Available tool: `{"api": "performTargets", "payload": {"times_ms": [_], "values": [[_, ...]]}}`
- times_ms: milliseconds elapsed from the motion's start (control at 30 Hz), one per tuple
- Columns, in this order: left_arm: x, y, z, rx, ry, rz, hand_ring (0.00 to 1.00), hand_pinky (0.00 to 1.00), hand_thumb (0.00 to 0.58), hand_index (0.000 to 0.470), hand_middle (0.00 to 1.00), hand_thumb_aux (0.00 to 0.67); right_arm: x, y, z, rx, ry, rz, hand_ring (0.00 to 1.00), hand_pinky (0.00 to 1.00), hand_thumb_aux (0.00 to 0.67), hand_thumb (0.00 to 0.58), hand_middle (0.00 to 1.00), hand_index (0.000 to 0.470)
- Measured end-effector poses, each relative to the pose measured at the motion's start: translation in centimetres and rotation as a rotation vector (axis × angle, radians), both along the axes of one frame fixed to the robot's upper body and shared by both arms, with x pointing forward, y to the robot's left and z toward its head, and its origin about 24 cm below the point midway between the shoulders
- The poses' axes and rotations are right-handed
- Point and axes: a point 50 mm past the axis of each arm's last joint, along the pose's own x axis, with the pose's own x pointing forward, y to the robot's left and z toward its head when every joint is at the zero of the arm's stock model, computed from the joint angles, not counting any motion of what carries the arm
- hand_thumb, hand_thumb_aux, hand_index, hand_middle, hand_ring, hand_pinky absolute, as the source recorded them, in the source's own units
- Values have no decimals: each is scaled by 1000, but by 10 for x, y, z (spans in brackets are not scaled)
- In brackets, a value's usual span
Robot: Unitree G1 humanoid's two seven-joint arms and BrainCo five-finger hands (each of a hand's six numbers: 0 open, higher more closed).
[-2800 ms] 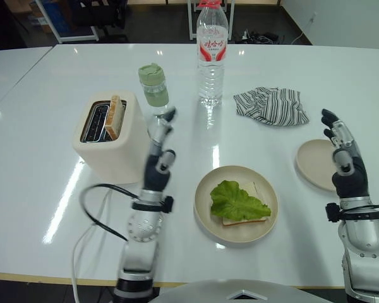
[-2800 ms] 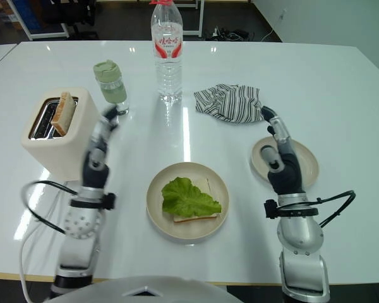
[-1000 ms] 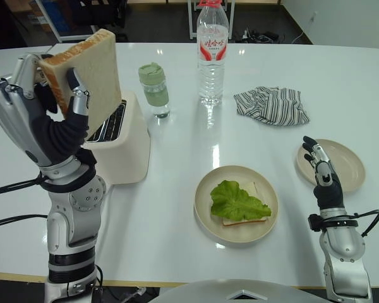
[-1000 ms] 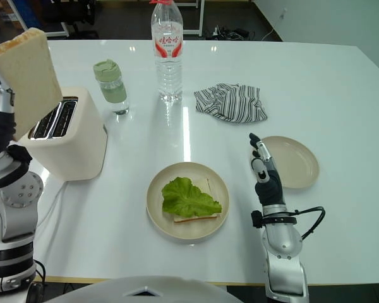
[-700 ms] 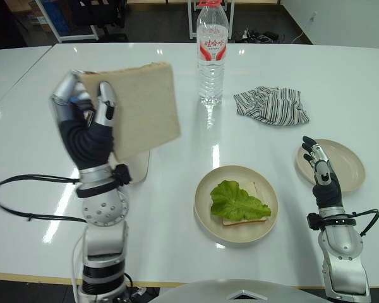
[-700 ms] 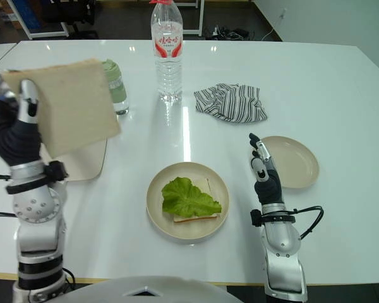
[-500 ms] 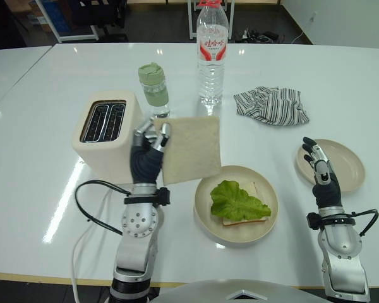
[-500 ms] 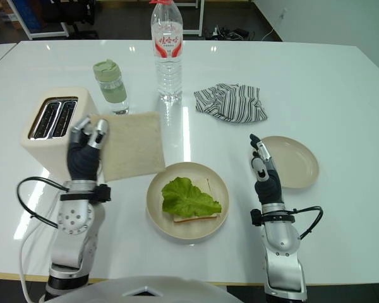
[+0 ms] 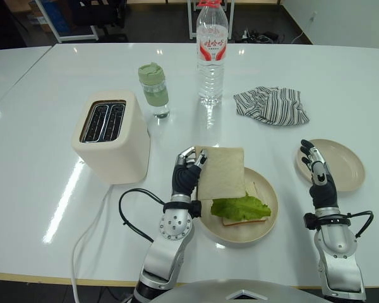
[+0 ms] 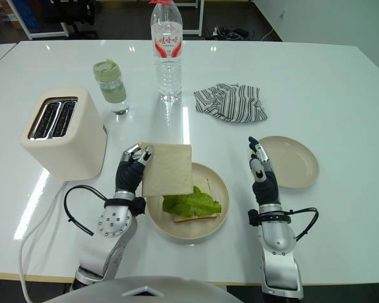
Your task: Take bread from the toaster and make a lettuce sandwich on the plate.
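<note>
My left hand [image 9: 185, 175] is shut on a slice of white bread [image 9: 221, 173], holding it roughly flat over the left side of the beige plate [image 9: 264, 225]. On that plate lies a lettuce leaf [image 9: 241, 207] on top of another bread slice [image 9: 255, 190]. The cream toaster [image 9: 111, 136] stands at the left with both slots empty. My right hand [image 9: 318, 177] is raised off the table to the right of the plate, fingers extended and holding nothing.
A second, empty plate [image 9: 338, 163] lies at the right, just behind my right hand. A green-lidded cup [image 9: 154, 88], a water bottle [image 9: 211, 53] and a striped cloth [image 9: 271, 105] stand further back. The toaster's cord [image 9: 95, 221] runs toward the front edge.
My left hand has carried the bread slice from the toaster side rightward and down to the plate, above the lettuce. The right hand has also moved down.
</note>
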Motion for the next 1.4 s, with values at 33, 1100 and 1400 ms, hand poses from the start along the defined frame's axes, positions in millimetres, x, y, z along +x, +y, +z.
{"api": "performTargets", "payload": {"times_ms": [33, 1100, 1400], "values": [[0, 0, -1, 1, 9, 2, 1000, 1000, 580, 470, 1000, 670, 0, 0, 0, 0, -2, -1, 0, 0, 0, 0, 0, 0], [1, -29, -22, -27, 68, -119, 0, 0, 580, 470, 0, 670, 0, 12, -1, -123, -19, 59, 0, 0, 0, 0, 0, 0], [0, -37, -54, 100, 157, -98, 0, 0, 580, 470, 0, 670, -6, 31, 0, -324, -78, 156, 0, 0, 0, 0, 0, 0]]}}
